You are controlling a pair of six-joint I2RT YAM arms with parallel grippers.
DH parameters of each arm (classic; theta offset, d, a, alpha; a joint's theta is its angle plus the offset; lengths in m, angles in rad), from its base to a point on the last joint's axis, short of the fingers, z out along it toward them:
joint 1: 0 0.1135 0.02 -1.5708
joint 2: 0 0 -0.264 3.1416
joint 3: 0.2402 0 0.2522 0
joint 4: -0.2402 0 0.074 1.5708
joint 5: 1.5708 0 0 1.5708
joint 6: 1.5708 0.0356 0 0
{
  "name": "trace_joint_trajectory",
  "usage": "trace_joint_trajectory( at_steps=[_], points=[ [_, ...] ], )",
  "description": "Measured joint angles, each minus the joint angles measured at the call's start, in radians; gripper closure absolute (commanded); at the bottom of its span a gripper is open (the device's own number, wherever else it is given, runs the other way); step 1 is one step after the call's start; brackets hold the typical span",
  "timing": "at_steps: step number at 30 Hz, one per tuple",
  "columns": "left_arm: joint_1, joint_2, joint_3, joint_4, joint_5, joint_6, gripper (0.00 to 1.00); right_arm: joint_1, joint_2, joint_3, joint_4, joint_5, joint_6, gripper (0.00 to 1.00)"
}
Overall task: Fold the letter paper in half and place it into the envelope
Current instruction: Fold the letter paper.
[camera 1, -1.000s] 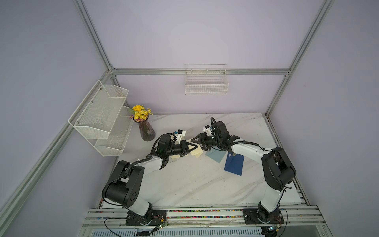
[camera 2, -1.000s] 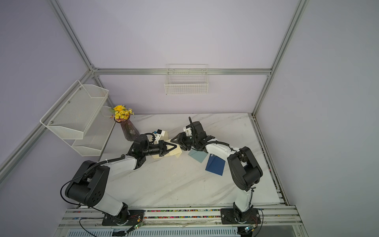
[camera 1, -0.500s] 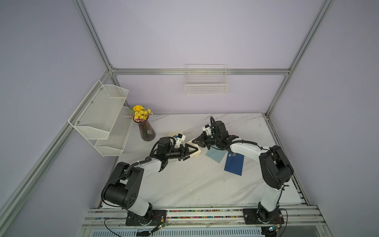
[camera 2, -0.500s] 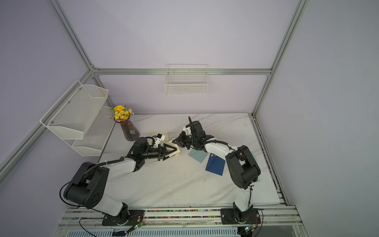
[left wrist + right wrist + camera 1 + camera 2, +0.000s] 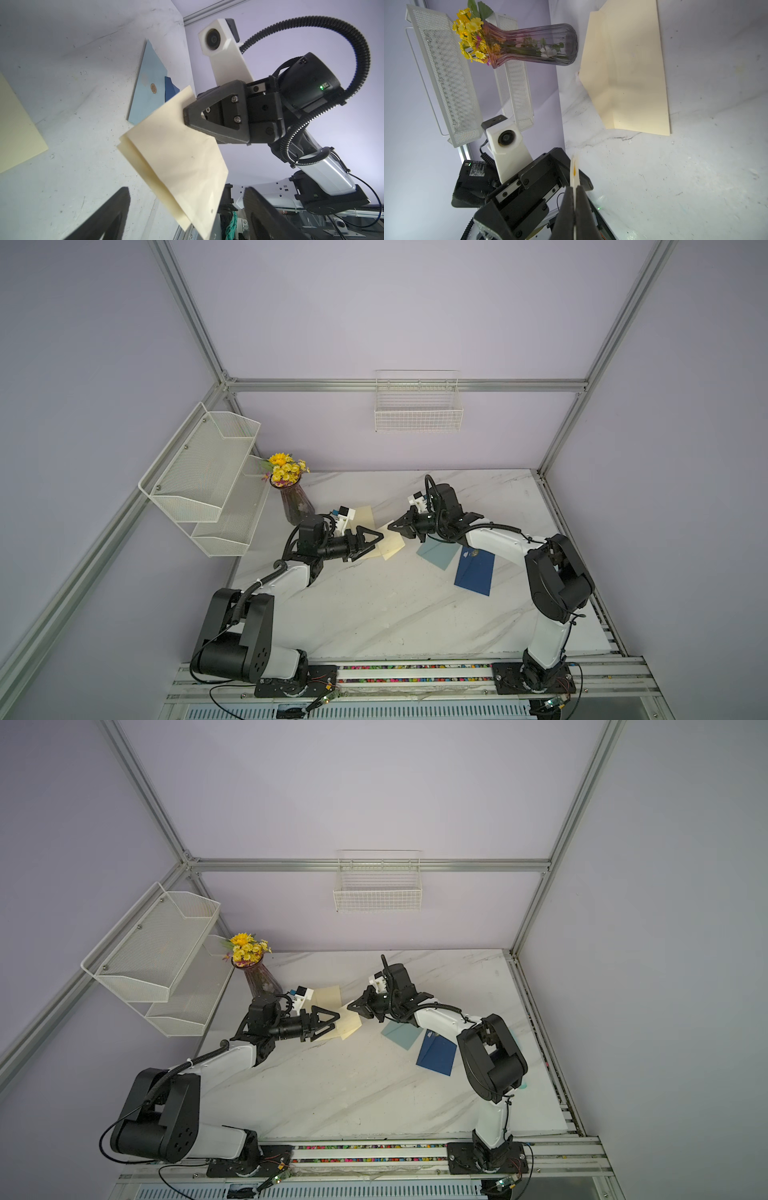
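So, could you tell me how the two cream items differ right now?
The folded paper is pinched by the right gripper, jaws shut, and hangs clear of the table; the open envelope lies on it near the vase. The folded paper's free end sits between the open jaws of the left gripper; the open envelope is gripped by neither. Both are cream.

Nothing legible anywhere: a small sticker [image 5: 476, 168] is too blurred, and the round seal [image 5: 153, 89] on the light blue envelope [image 5: 145, 62] shows no readable mark.

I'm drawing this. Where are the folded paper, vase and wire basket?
folded paper [image 5: 176, 149]: left wrist view, its face.
vase [image 5: 296, 504]: in a top view, glass body.
wire basket [image 5: 418, 418]: in a top view, front mesh.
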Motion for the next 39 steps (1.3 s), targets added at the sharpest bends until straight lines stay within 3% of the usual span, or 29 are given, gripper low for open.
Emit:
trace_joint_trajectory(
  at_steps=[7, 10, 15, 16, 18, 19, 20, 22, 28, 39],
  points=[
    [0.0, 0.096, -0.021, 0.127, 0.01, -0.041, 0.22, 0.0, 0.0, -0.024, 0.026, -0.046, 0.024, 1.0],
    [0.0, 0.124, -0.023, 0.194, 0.018, -0.073, 0.35, 0.0, 0.0, -0.029, 0.039, -0.066, 0.029, 1.0],
    [0.0, 0.157, -0.028, 0.301, 0.027, -0.131, 0.67, 0.0, 0.0, -0.041, 0.059, -0.088, 0.035, 1.0],
    [0.0, 0.16, -0.031, 0.316, 0.028, -0.137, 0.73, 0.0, 0.0, -0.044, 0.061, -0.092, 0.036, 0.96],
    [0.0, 0.169, -0.039, 0.356, 0.031, -0.162, 0.89, 0.0, 0.0, -0.05, 0.065, -0.095, 0.045, 0.47],
    [0.0, 0.172, -0.04, 0.366, 0.031, -0.172, 0.94, 0.0, 0.0, -0.052, 0.067, -0.094, 0.046, 0.29],
    [0.0, 0.175, -0.042, 0.381, 0.031, -0.183, 0.98, 0.0, -0.002, -0.055, 0.068, -0.092, 0.047, 0.18],
    [0.0, 0.178, -0.048, 0.416, 0.026, -0.212, 1.0, 0.0, -0.013, -0.068, 0.068, -0.08, 0.053, 0.14],
    [0.0, 0.178, -0.054, 0.517, -0.044, -0.325, 1.0, -0.004, -0.08, -0.142, 0.131, 0.01, 0.135, 0.12],
    [-0.034, 0.126, -0.074, 0.597, -0.377, -0.502, 1.0, 0.021, -0.107, -0.198, 0.285, 0.178, 0.323, 0.12]
  ],
)
